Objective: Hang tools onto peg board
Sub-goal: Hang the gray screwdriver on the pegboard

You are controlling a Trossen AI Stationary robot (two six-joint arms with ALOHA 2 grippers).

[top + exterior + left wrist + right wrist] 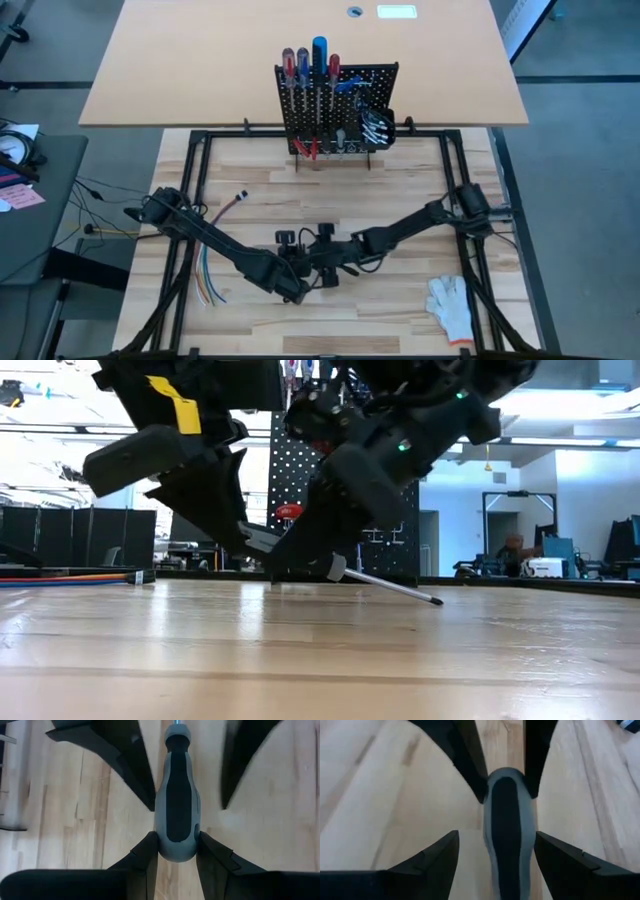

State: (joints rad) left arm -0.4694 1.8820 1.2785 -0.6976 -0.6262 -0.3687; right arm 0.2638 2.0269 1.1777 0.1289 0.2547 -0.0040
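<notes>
Gripping the rounded butt of a grey-and-black screwdriver, the left gripper pinches it low over the pale wood table. We see the right gripper straddling the handle, fingers spread, untouching. Slim steel shaft slants tableward, well before the perforated black peg board.

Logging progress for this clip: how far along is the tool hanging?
Done: several screwdrivers and pliers already hang on the peg board. In hand: left gripper clamps a grey-black screwdriver; right gripper straddles it, open. Left: hanging it.
</notes>
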